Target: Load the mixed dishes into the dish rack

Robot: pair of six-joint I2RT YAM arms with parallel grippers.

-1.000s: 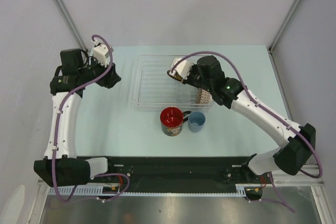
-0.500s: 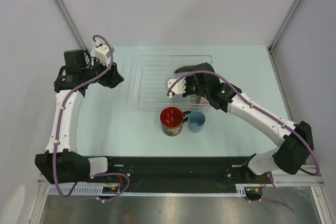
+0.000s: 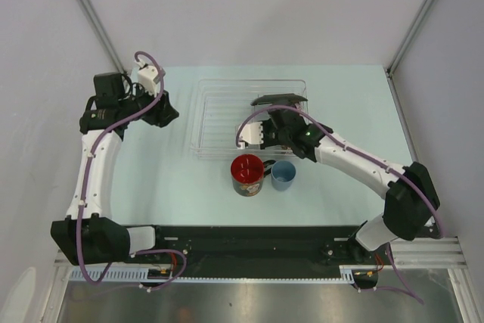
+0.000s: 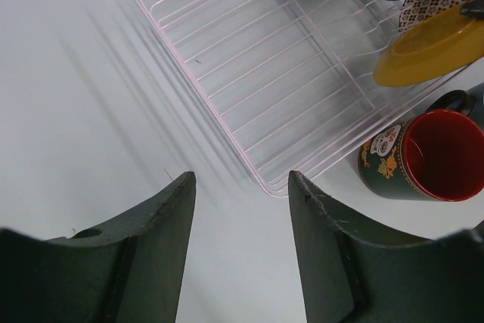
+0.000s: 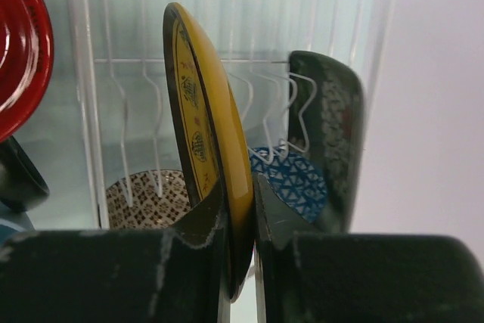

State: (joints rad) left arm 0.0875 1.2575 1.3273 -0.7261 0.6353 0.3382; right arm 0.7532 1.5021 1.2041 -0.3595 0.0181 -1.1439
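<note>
The yellow saucer point(image 5: 200, 104) is pinched on edge between the fingers of the right gripper point(image 5: 238, 191), which are pressed against its two faces. It is held over the wires of the dish rack point(image 5: 83, 73), directly ahead of the hand. Just right of the saucer, the black square plate point(image 5: 329, 134) is seen standing upright in the rack. The blue-white bowl point(image 5: 291, 179) is seen low between the two. To the left of this hand, the red mug point(image 5: 19, 51) is found close by. The light-blue cup point(image 3: 283, 175) is set on the table point(image 4: 76, 111), touching or nearly touching the mug.

The left gripper point(image 4: 240, 187) is spread, with nothing held between its fingers. Bare table is seen beneath it, and the rack's corner lies just ahead of it.
</note>
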